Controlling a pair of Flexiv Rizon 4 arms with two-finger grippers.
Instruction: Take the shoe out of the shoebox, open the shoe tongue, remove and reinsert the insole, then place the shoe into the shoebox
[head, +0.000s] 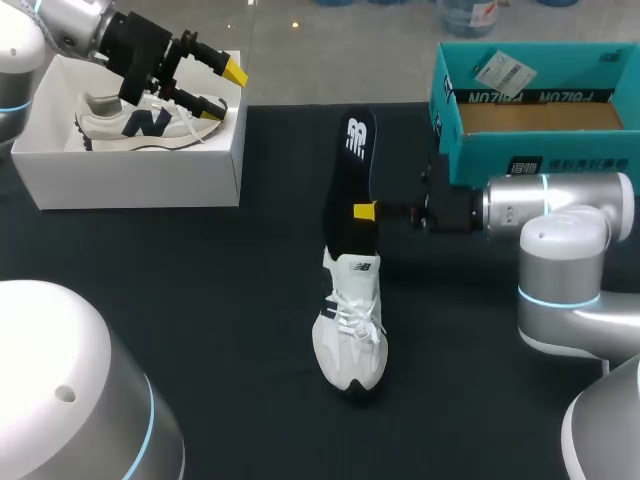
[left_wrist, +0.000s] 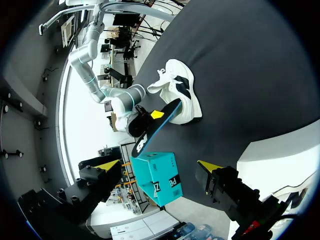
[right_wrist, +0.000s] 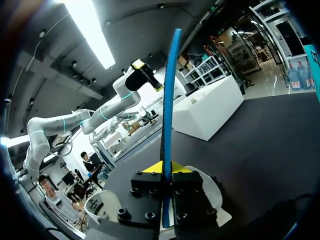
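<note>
A white shoe with a dark trim lies on the black table, toe toward the front edge. Its black insole slants up out of the heel, pointing to the back of the table. My right gripper is shut on the insole's lower part; in the right wrist view the blue-edged insole rises straight up from between the yellow tips, with the shoe under them. My left gripper hangs open over the white box, holding nothing. Seen from the left wrist, the shoe and insole lie far ahead.
A second white shoe lies inside the white box at the back left. A teal shoebox with a brown cardboard bottom stands at the back right, just behind my right arm. Bare black table lies between the boxes and around the shoe.
</note>
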